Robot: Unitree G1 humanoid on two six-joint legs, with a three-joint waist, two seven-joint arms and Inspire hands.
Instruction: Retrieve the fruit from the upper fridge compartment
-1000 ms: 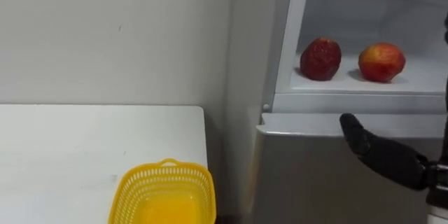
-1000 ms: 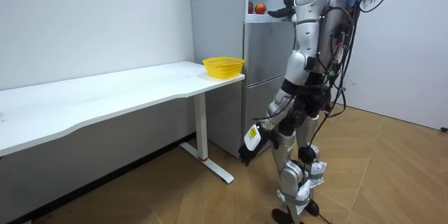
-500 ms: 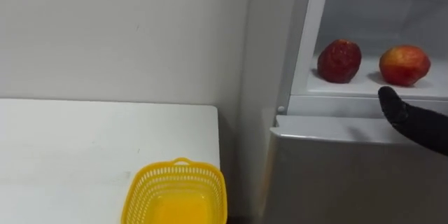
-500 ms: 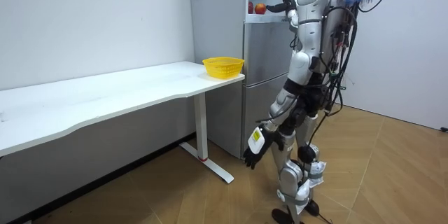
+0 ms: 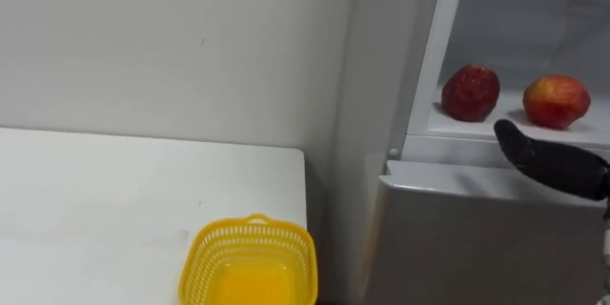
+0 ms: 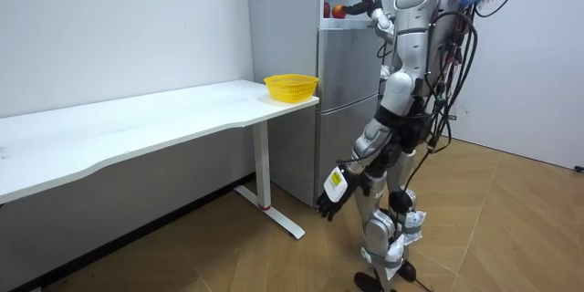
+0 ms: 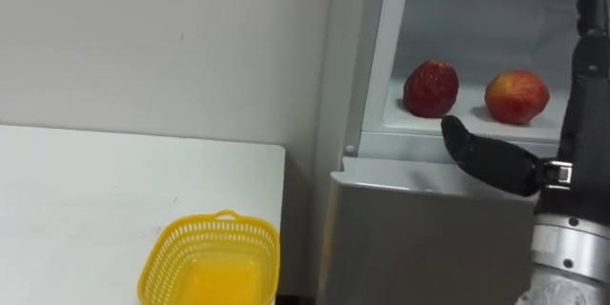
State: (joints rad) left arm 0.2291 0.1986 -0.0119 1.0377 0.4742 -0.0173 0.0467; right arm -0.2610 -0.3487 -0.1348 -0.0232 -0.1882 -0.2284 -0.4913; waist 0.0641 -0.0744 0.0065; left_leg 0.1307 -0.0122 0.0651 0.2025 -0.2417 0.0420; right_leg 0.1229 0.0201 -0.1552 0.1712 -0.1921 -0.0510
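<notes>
I stand at the fridge (image 7: 419, 238), its upper compartment open, beside the white table (image 7: 76, 181), whose corner nearest the fridge carries a yellow basket (image 7: 205, 248). My right hand (image 7: 486, 162) is up at the front edge of the upper shelf, fingers straight and thumb spread, holding nothing, while my left hand (image 6: 332, 201) hangs loose and empty by my thigh. On that shelf, beyond my thumb, sit a dark red fruit (image 7: 431, 89) by the left edge and a red-and-yellow apple (image 7: 517, 96) near it on the right.
</notes>
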